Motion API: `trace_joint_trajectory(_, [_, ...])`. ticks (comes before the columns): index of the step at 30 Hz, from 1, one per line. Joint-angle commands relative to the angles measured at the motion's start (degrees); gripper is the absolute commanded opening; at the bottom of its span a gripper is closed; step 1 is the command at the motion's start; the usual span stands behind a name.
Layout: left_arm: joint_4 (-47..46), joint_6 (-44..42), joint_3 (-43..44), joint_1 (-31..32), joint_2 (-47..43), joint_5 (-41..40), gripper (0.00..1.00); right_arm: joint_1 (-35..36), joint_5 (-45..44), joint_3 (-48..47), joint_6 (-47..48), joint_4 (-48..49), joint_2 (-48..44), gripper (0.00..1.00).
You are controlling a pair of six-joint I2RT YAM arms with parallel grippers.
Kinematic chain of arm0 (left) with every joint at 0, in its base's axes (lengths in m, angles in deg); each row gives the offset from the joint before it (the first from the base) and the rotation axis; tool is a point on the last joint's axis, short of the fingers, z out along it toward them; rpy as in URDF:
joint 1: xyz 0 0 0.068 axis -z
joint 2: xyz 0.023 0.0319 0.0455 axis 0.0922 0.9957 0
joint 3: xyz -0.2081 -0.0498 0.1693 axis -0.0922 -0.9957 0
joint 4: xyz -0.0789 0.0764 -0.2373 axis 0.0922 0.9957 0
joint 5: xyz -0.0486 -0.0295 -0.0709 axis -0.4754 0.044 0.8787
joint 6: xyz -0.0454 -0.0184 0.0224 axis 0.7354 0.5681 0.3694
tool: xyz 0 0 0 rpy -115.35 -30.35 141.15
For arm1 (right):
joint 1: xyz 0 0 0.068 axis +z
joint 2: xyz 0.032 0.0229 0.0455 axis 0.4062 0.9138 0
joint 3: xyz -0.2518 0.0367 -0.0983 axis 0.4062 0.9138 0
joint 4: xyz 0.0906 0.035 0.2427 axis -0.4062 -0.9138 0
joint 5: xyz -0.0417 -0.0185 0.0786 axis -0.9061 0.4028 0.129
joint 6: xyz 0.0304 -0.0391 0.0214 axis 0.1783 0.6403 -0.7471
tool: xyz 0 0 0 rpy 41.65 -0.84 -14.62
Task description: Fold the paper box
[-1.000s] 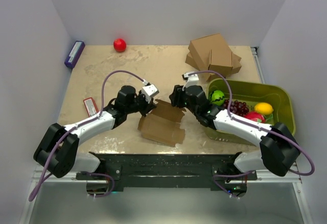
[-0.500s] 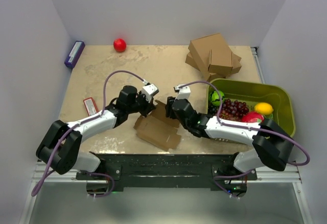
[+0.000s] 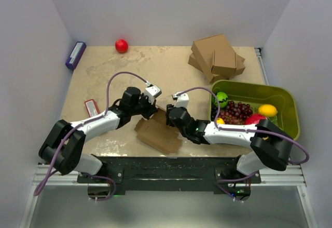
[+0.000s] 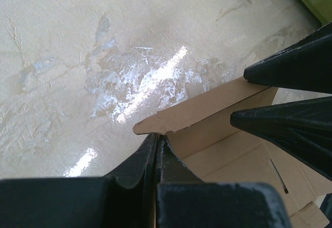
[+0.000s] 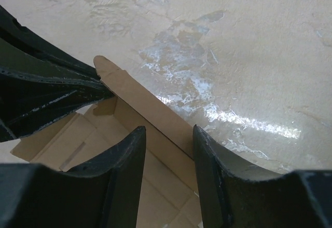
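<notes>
— At the left gripper [image 4: 157, 139], are the fingertips pressed together on a flap corner of the paper box [image 4: 218, 116]?
— Yep, pinching it. The right gripper [image 5: 168, 134] is spread, straddling that same raised flap. The box is plain brown, creased and half-opened, lying on the table [image 3: 104, 77] front-middle, right under both grippers.

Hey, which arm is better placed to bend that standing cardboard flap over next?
Right, probably. The right fingers stand open astride the flap of the paper box, free to close and bend it. The left fingers are shut on its end, holding it.
</notes>
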Motion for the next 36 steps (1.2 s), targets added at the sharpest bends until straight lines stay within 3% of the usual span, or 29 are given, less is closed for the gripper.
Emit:
trace_joint_trajectory(1, [-2.40,0.62,2.35,0.09,-0.11,0.52,0.00,0.61,-2.21,0.36,-1.92,-0.13,1.93,0.44])
trace_joint_trajectory(5, [-2.76,0.36,2.26,0.18,-0.28,3.16,0.00,0.61,-2.65,-0.87,-1.84,-2.06,2.28,0.47])
trace_joint_trajectory(11, [1.02,-4.38,4.19,0.09,-0.64,10.89,0.00,0.44,-4.59,-2.02,4.13,-6.37,-5.09,0.56])
trace_joint_trajectory(14, [2.68,-6.14,4.98,0.00,-0.81,16.34,0.00,0.44,-3.18,-1.75,9.49,-6.81,-10.19,0.65])
trace_joint_trajectory(16, [5.83,-6.93,6.65,0.09,-0.38,18.71,0.00,0.35,-2.66,-2.02,11.86,-8.47,-13.25,0.82])
trace_joint_trajectory(19, [7.00,-8.08,7.27,0.09,-1.16,19.34,0.00,0.17,-1.16,-2.28,15.72,-10.14,-15.90,0.87])
trace_joint_trajectory(27, [7.00,-8.08,7.18,0.09,-2.75,19.95,0.00,-2.37,8.41,-0.26,22.24,-13.14,-20.66,0.88])
trace_joint_trajectory(36, [7.09,-7.99,7.18,0.09,-3.27,20.83,0.00,-5.10,17.73,0.88,24.44,-10.51,-17.07,0.85])
